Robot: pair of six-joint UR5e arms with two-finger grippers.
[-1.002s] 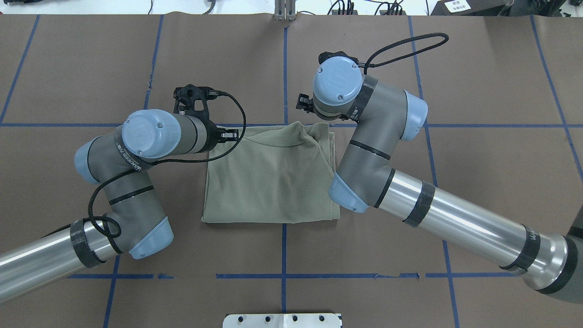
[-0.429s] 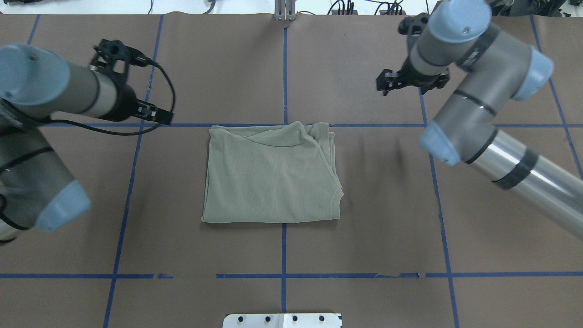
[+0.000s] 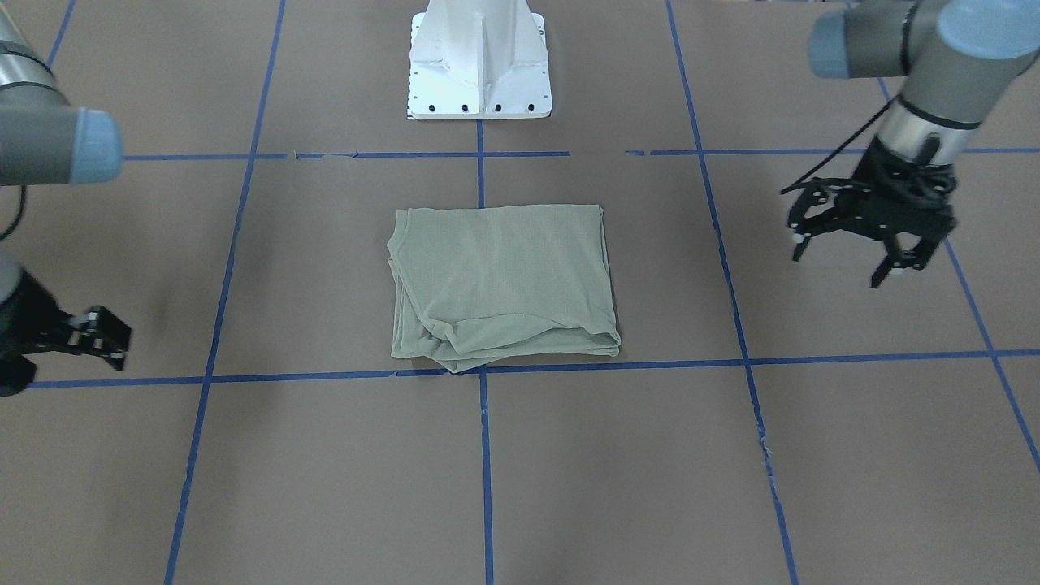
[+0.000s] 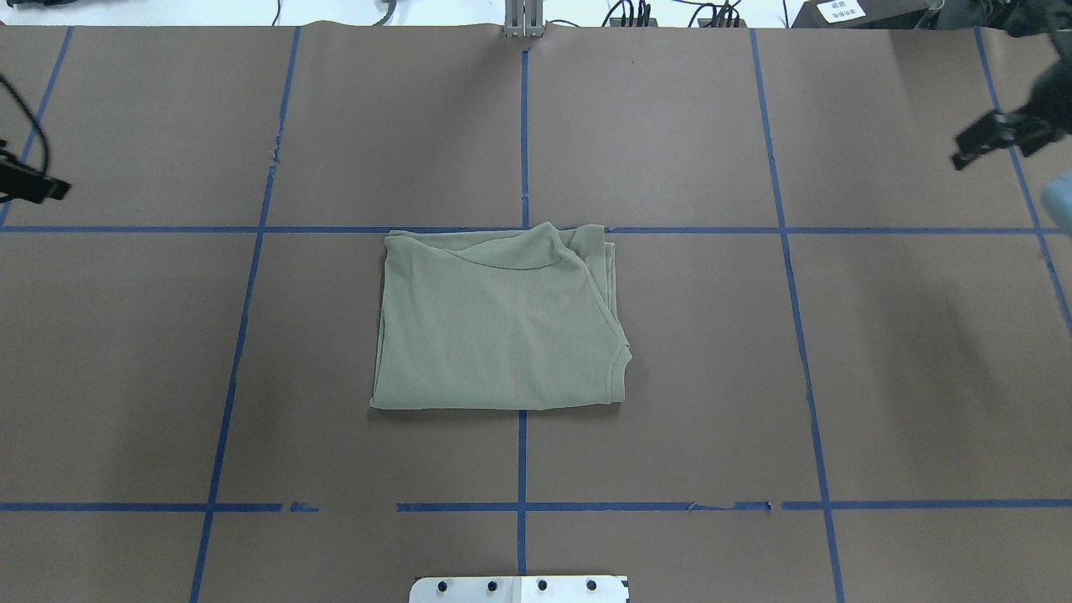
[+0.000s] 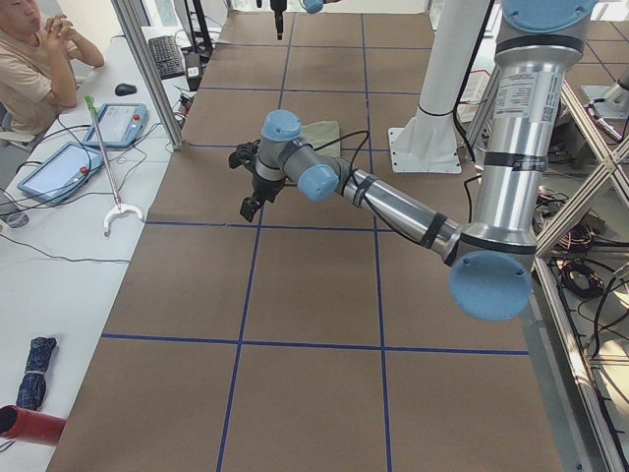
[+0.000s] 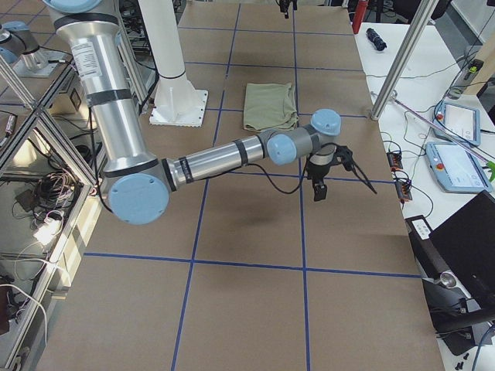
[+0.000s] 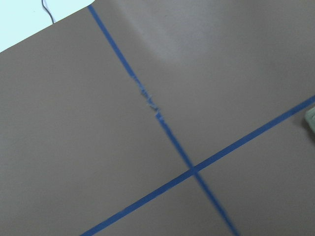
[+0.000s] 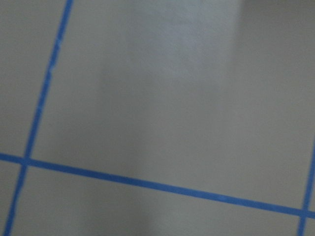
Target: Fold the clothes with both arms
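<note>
The sage-green shirt (image 4: pixel 494 327) lies folded into a flat rectangle at the table's middle, with its collar edge and bunched layers along the far side (image 3: pixel 504 276). Its logo and tag are hidden. My left gripper (image 3: pixel 841 264) is open and empty, raised above the table far to the shirt's left; it shows at the overhead view's left edge (image 4: pixel 33 184). My right gripper (image 3: pixel 114 337) looks open and empty, far to the shirt's right, near the overhead view's right edge (image 4: pixel 997 138). Neither touches the shirt. Both wrist views show mostly brown table and blue tape.
The brown table covering (image 4: pixel 754 377) carries a grid of blue tape lines (image 4: pixel 522 469). The white pedestal base (image 3: pixel 479 61) stands at the robot's side of the table. A seated operator (image 5: pixel 39 59), tablets and a grabber stick lie beyond the table's far edge.
Both arms have lifted off the shirt's far edge and swung wide outward, left arm to the left, right arm to the right. The shirt has stayed in place.
</note>
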